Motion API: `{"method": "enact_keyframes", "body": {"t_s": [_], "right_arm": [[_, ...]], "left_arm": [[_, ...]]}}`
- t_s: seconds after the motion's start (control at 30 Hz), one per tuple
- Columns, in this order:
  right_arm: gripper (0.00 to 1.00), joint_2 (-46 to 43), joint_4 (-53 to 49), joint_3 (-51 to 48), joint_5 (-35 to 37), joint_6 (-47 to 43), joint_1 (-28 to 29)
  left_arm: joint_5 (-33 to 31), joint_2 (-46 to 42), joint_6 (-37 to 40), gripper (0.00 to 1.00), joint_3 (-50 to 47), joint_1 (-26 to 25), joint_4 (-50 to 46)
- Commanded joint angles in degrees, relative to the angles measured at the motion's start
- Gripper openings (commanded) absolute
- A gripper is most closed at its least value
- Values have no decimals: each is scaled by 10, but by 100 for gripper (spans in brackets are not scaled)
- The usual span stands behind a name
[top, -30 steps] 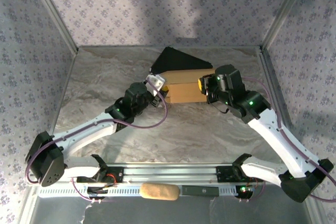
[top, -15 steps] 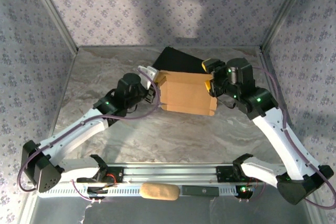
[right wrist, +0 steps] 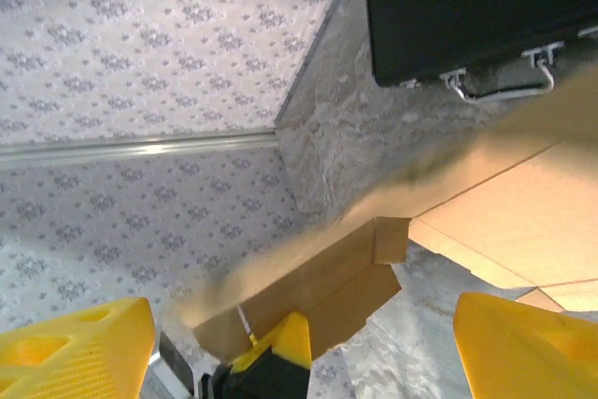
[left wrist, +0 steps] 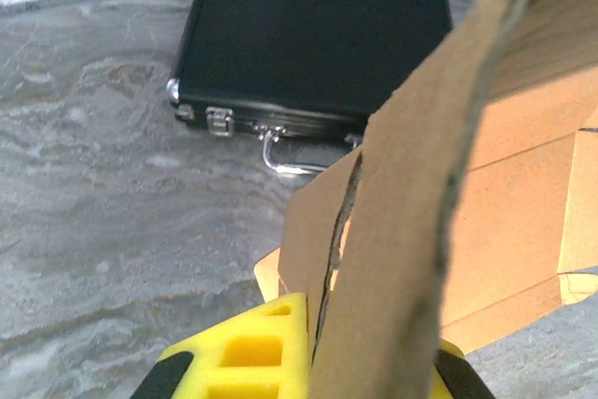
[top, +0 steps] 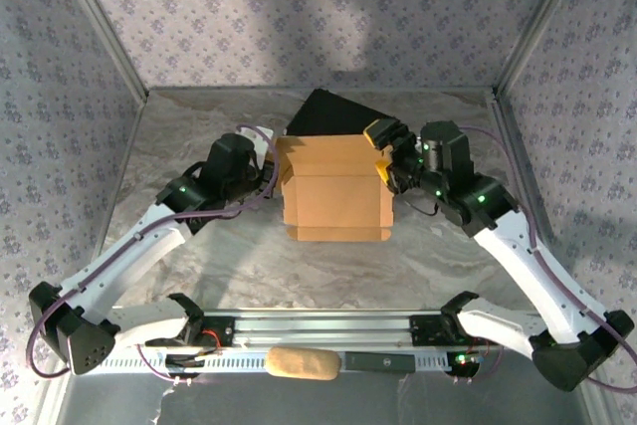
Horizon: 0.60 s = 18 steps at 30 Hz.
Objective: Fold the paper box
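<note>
The paper box (top: 334, 191) is a tan cardboard sheet with flaps, held up over the table's middle with its broad face toward the top camera. My left gripper (top: 274, 164) is shut on its left edge; in the left wrist view the cardboard (left wrist: 523, 193) runs between the yellow fingers (left wrist: 248, 352). At the box's upper right corner, my right gripper (top: 386, 154) is open. Its yellow fingers (right wrist: 75, 343) stand wide apart, and the box (right wrist: 523, 221) stretches across in front of them without being clamped.
A black hard case (top: 328, 111) with metal latches (left wrist: 220, 121) lies on the marbled table behind the box. Patterned walls (top: 299, 17) close in the back and both sides. A tan oblong object (top: 299, 363) rests on the front rail between the arm bases.
The box has swung from a tilted position to a more broad-face-up one. My left gripper has moved left and back with it. The right gripper has opened at the box's corner.
</note>
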Motion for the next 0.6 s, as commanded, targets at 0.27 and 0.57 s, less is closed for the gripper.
{"method": "enact_keyframes", "body": {"t_s": [0.27,0.57], "right_arm": [[80,71,-18,74,129,93,88],[71,136,11,107,110,103,80]], "left_arm": [[20,11,-71,0,61,-3,-80],[23,9,-62,0,57,-7,-89]]}}
